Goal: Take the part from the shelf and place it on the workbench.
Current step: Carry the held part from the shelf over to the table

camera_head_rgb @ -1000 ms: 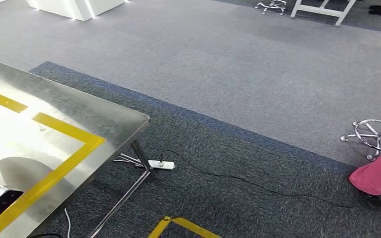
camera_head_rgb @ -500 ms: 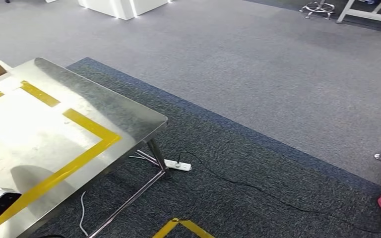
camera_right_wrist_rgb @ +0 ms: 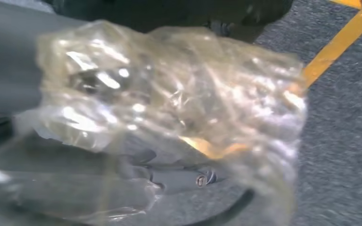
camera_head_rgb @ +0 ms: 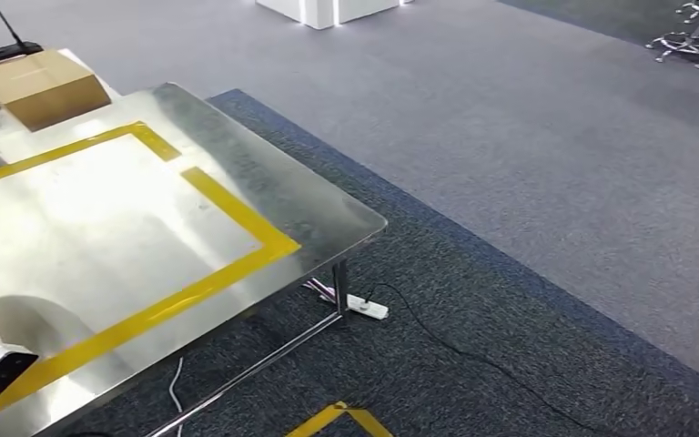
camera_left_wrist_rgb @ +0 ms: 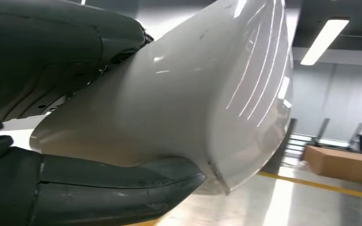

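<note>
As the view swings, more workbench (camera_head_rgb: 328, 209) shows, left hand (camera_left_wrist_rgb: 52, 94) gripping part (camera_left_wrist_rgb: 193, 108)

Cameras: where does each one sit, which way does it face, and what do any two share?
Head view: high up, looking down at the workbench and carpet.
Left wrist view: behind the left hand, which grips a white part.
Right wrist view: facing a plastic bag over carpet.
Shared: head and left wrist views show the yellow-taped workbench.
</note>
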